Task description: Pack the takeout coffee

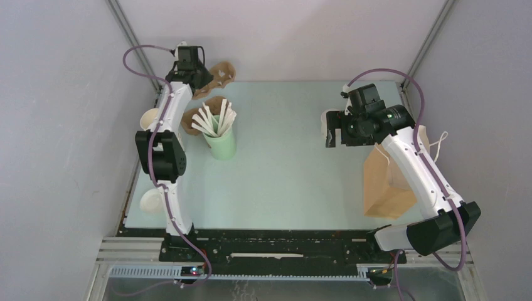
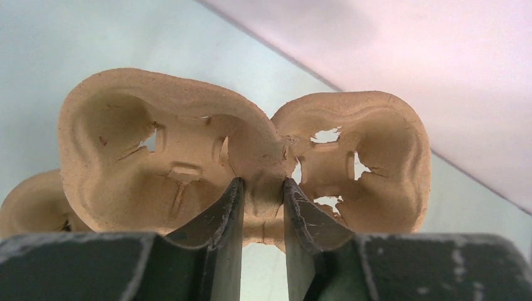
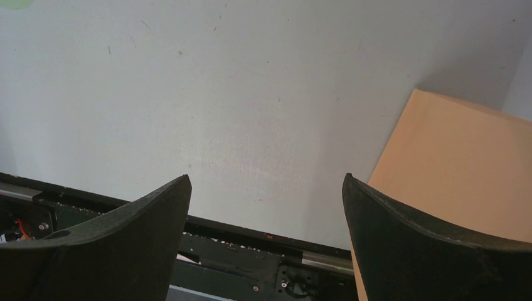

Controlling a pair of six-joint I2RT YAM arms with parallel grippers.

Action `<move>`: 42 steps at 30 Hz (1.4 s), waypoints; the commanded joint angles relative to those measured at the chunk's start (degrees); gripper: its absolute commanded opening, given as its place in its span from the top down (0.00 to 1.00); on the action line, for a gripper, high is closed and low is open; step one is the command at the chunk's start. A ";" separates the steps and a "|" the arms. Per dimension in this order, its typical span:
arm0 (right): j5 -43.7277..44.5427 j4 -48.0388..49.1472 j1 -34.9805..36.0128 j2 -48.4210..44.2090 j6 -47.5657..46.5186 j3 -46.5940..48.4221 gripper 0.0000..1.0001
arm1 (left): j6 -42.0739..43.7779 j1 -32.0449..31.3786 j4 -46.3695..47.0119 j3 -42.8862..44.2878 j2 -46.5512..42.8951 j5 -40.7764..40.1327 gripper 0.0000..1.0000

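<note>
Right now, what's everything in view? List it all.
takeout coffee cup: 1, white, right of centre toward the back, partly hidden by the right gripper
cream cups: count unclear, cream, left edge, partly behind the left arm
green cup: 1, pale green, left of centre
sticks: several, white, standing in the green cup
cup carriers: 2, brown pulp, far-left corner
paper bag: 1, brown, right side
table: 1, pale, under everything
left gripper: 1, black, closed on one carrier's middle bridge
right gripper: 1, black, open and empty, above the table right of centre
</note>
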 commanded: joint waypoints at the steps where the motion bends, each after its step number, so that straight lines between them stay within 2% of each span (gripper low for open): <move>1: -0.01 0.83 0.96 -2.12 -0.64 2.34 0.01 | -0.97 -0.42 4.40 7.91 -5.00 5.53 1.00; 5: -0.42 0.94 2.12 -3.17 -0.97 3.29 0.00 | -1.41 -1.91 3.18 12.31 -8.04 8.50 1.00; 9: -0.47 0.94 3.85 -5.13 -1.01 4.67 0.00 | -1.38 -4.54 2.55 11.29 -13.77 13.97 1.00; 15: -0.53 -0.30 4.31 -9.16 0.37 8.05 0.00 | 0.66 -11.49 2.38 -0.63 -26.44 21.10 0.99; 21: 0.31 -4.18 3.80 -14.38 3.16 16.00 0.00 | 4.46 -19.82 3.34 -14.51 -39.06 25.20 0.98; 28: 4.47 -10.04 -0.78 -21.33 4.68 21.56 0.00 | 5.77 -28.30 6.54 -25.32 -47.68 29.76 0.97; 35: 10.76 -16.86 -1.59 -23.59 6.39 24.95 0.00 | 6.73 -29.58 6.87 -30.53 -51.35 32.54 0.97; 38: 15.48 -19.76 -1.84 -23.28 9.12 24.75 0.00 | 8.85 -29.56 6.57 -31.21 -52.56 36.37 0.96; 42: 16.64 -19.69 -2.81 -21.75 10.36 23.25 0.00 | 10.89 -29.58 6.96 -33.26 -54.75 41.82 0.96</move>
